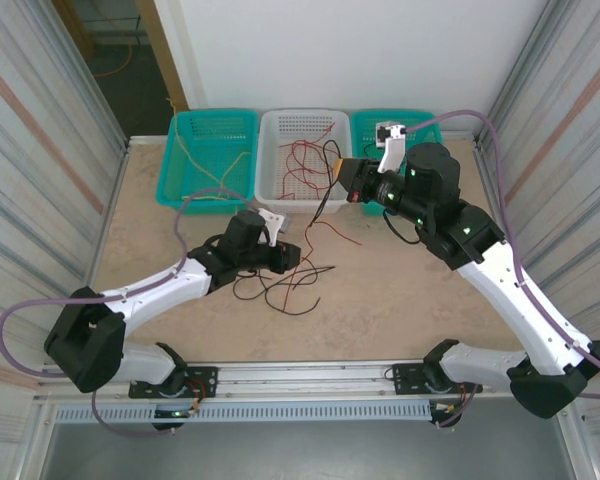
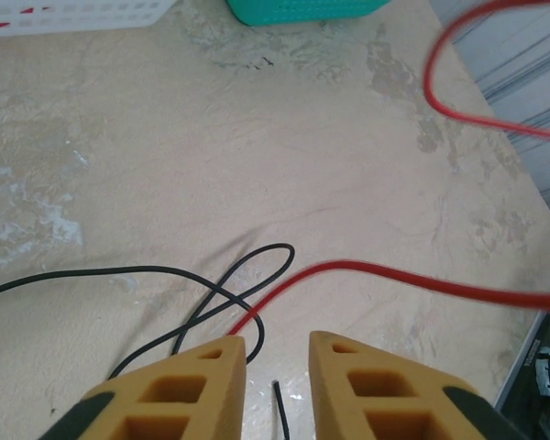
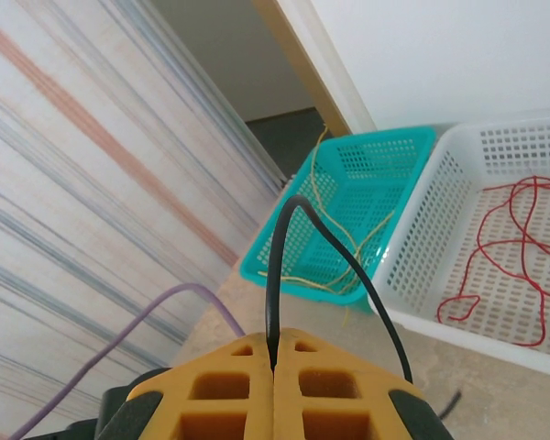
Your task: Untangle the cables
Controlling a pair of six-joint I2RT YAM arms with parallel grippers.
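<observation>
The right claw (image 3: 275,341) is pressed together on a black cable (image 3: 271,275), which rises from the seam of its closed jaws, arcs over and drops away to the claw's right. In the top view that strand hangs from the raised claw down to the tangle (image 1: 285,285) on the table (image 1: 410,300), below it and just ahead of the left claw (image 1: 288,255). Ahead of the right claw sit a white basket (image 3: 422,220) holding red strands and, to its left, a teal basket (image 3: 367,136) holding yellow ones. The left claw hangs low over the table, its jaws apart by a gap far wider than any strand, with nothing pinched that I can see. A red cable (image 2: 367,269) starts beside its left fingertip and sweeps ahead and off to the right. Black loops (image 2: 119,269) cross just in front, and a short black end lies in the gap. These cables look light, limp and thin, with smooth sleeves. They will likely sag and slide through the jaws unless caught squarely, and a hard pull may tighten the crossings. The red one seems best taken just ahead of the left claw, past where the black crosses it.
</observation>
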